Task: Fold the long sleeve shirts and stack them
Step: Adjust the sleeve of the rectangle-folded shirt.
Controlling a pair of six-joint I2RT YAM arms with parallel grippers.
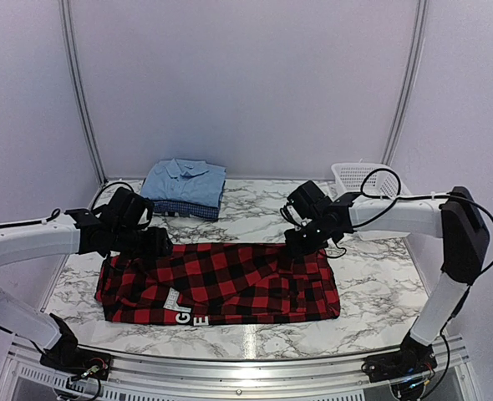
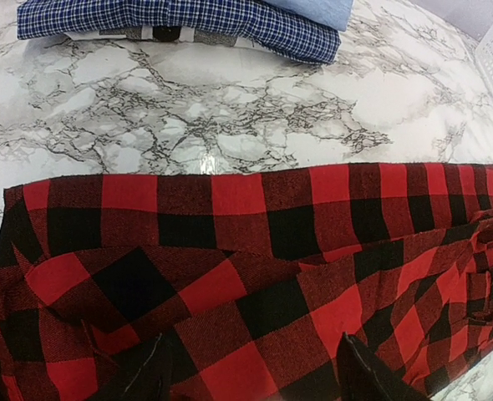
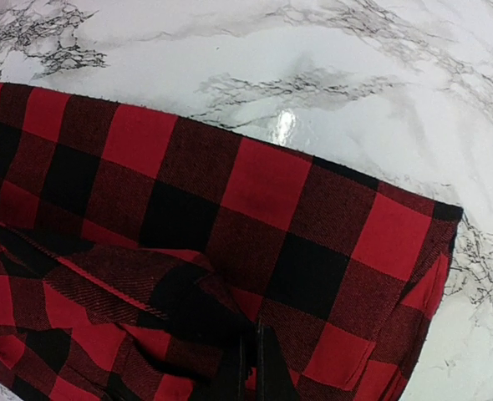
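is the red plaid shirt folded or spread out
Partly folded: the red plaid shirt lies as a long band, cloth doubled over itself, not a compact pile like the blue shirts.

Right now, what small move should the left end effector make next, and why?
Probably lower the left end effector and close it on the plaid shirt: it hangs open over the cloth, while the right end effector is shut on it.
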